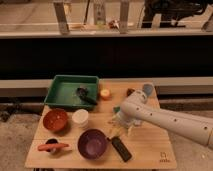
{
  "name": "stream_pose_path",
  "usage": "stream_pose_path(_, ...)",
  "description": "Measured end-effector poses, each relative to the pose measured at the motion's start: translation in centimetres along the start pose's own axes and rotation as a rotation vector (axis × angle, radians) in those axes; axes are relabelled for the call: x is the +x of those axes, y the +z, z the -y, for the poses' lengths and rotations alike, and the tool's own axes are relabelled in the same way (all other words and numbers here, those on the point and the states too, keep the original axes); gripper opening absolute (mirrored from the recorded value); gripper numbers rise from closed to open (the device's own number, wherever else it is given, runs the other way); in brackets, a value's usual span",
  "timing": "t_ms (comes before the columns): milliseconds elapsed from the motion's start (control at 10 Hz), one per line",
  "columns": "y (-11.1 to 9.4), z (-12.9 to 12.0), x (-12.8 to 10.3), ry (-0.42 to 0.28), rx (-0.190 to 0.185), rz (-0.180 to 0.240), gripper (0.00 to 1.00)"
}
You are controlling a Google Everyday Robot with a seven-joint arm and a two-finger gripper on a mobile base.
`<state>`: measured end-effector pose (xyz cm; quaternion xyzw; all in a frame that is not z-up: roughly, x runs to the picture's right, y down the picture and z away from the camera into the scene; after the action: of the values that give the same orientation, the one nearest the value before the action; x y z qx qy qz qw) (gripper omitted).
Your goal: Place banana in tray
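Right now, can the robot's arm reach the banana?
Probably yes. The end effector sits low right over the banana, with nothing between them. The black remote and purple bowl lie close by but not in the way.

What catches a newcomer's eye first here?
The long white robot arm reaches in from the right, its gripper low over the middle of the wooden table, at the small pale yellow banana bunch. The large dark green plastic tray sits at the back left, and a round purple bowl stands near the front edge.
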<state>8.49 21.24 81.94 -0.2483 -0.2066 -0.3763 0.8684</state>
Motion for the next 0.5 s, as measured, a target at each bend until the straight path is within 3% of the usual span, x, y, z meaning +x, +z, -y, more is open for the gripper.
stream_pose_path(100,0.33,-0.12,0.01,-0.001,-0.009,0.002,0.73)
stream_pose_path(500,1.24,-0.12,0.20,0.002,-0.033,0.007,0.34)
